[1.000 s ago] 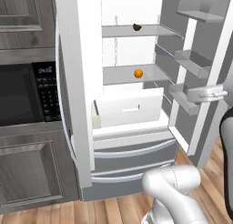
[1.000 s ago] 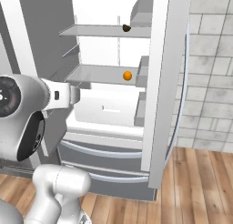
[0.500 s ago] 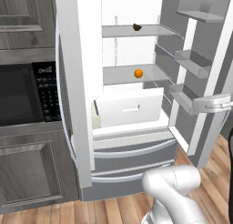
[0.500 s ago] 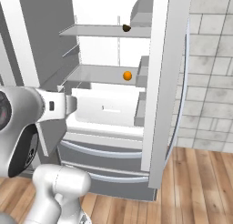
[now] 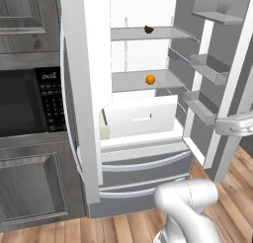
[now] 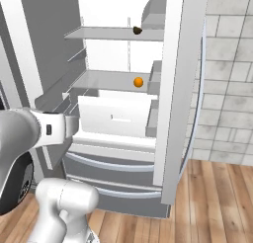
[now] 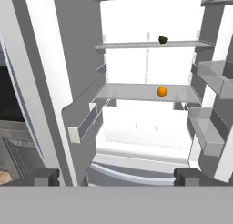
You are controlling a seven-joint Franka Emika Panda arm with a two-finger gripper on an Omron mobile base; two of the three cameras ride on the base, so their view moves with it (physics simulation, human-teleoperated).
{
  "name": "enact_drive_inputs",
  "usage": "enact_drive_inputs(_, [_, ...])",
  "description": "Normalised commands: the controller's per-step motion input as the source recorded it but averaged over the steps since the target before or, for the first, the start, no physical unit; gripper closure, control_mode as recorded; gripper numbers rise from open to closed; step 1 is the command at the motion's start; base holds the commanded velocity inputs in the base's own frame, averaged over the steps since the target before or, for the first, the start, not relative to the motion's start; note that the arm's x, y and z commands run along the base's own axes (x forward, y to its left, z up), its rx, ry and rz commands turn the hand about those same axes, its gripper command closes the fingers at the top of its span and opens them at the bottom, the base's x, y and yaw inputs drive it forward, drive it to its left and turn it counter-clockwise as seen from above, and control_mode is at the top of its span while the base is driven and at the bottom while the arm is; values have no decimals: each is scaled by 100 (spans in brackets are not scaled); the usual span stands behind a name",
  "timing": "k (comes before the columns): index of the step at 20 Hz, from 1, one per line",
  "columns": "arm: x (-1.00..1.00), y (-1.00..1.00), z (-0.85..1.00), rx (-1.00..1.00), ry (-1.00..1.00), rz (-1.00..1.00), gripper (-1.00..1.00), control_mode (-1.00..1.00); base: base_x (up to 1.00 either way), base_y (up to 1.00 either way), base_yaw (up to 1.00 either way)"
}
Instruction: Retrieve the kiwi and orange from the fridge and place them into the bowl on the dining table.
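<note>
Gripper (image 7: 116, 176) is empty, fingers spread apart, facing the open fridge (image 7: 68, 104). Orange (image 7: 161, 91) sits on the middle shelf, kiwi (image 7: 163, 39) above; neither fruit is fetched yet.

The grey-silver fridge (image 5: 84, 113) stands with both doors swung open, its white interior lit. The dark oval kiwi (image 5: 148, 29) sits on the top shelf. The bright orange (image 5: 150, 79) rests on the shelf below, above a white drawer.

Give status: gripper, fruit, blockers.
Gripper open, empty, facing open fridge. Kiwi on top shelf, orange on shelf below. Nothing in the way.
</note>
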Motion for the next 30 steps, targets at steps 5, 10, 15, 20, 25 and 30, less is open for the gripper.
enact_drive_inputs(5, [-30,0,0,0,0,0,-100,100,-1,0,0])
enact_drive_inputs(10, [0,0,0,0,0,0,-100,100,5,0,-1])
enact_drive_inputs(15, [0,0,0,0,0,0,-100,100,54,3,0])
enact_drive_inputs(20, [0,0,0,0,0,0,-100,100,97,8,0])
enact_drive_inputs(25, [0,0,0,0,0,0,-100,100,100,15,0])
enact_drive_inputs(30, [0,0,0,0,0,0,-100,100,100,5,0])
